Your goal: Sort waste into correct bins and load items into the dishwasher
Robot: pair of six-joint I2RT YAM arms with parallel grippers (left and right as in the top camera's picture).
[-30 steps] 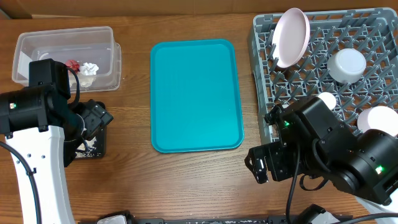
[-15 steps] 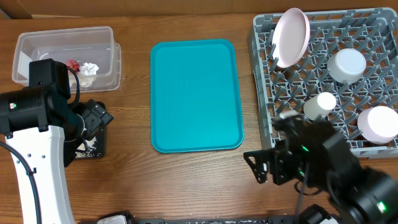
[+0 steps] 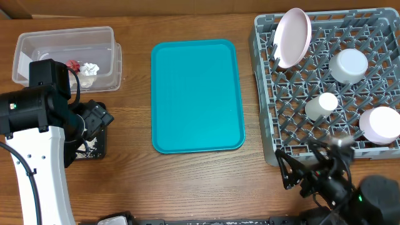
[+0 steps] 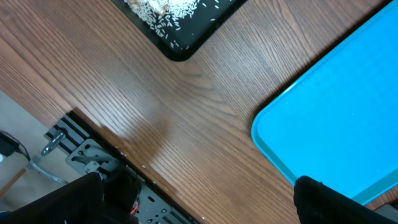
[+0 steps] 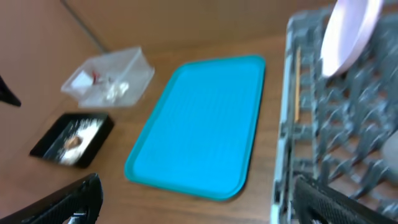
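Observation:
The grey dishwasher rack [image 3: 265, 94] holds the pale plate [image 3: 292, 36] on edge, an upturned grey-blue bowl [image 3: 348, 65], the white cup [image 3: 321, 106] and the pink bowl [image 3: 379, 124]. A thin wooden stick [image 5: 297, 87] lies in the rack's left side. The clear tub [image 3: 37, 44] contains the red wrapper [image 3: 73, 64] and the white napkin [image 3: 90, 69]. The black tray [image 4: 177, 22] carries rice crumbs and a brown lump. My left gripper [image 4: 196, 208] hangs open over bare wood near that tray. My right gripper [image 3: 294, 177] is open and empty, raised above the rack's front edge.
A teal serving tray [image 3: 197, 94] lies bare in the middle of the wooden table. My left arm [image 3: 37, 125] covers part of the black tray in the overhead view. A metal rail [image 4: 93, 155] runs along the table's front edge.
My right arm has moved its gripper a little to the right. The left arm has stayed still.

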